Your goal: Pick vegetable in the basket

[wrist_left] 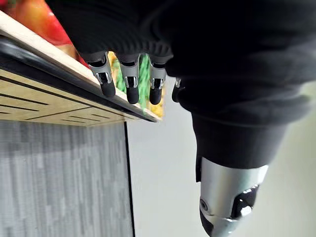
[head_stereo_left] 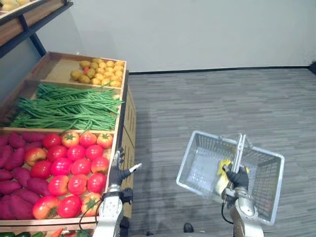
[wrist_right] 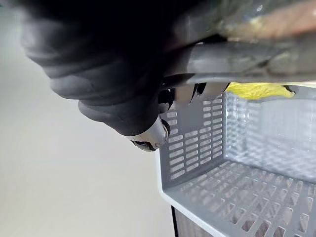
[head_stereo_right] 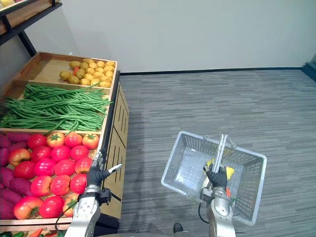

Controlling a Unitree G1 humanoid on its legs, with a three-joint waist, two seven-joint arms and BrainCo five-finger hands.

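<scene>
Fingers (wrist_left: 131, 81) of the left hand (head_stereo_left: 117, 174) were straight and loose, with the thumb sticking out to the side. They held nothing. This hand was at the lower middle of the left eye view, just beside the front edge of the stand, next to the tomatoes.

The right hand (head_stereo_left: 238, 178) was at the lower right of that view. Its fingers were curled tight round the handle (head_stereo_left: 240, 148) of the basket, and the basket hung from them over the floor.

The grey floor (head_stereo_left: 222, 98) was the biggest thing and took up the right side of the frame. A pale wall (head_stereo_left: 197, 29) ran across the top.

The wooden stand (head_stereo_left: 129, 123) was on the left side, split into boxes. Green beans (head_stereo_left: 64, 106) lay in a big pile in the middle box. Red tomatoes (head_stereo_left: 76, 167) lay in the box below them. Dark red roots (head_stereo_left: 19, 175) lay at the far left, touching the tomatoes. Small yellow potatoes (head_stereo_left: 101, 70) lay in the top box, in its right corner.

The grey basket (head_stereo_left: 197, 158) had walls full of little holes. It was tilted and well apart from the stand. Something yellow (head_stereo_left: 224, 164) lay inside it, just under the right hand. I could not tell what it was.
</scene>
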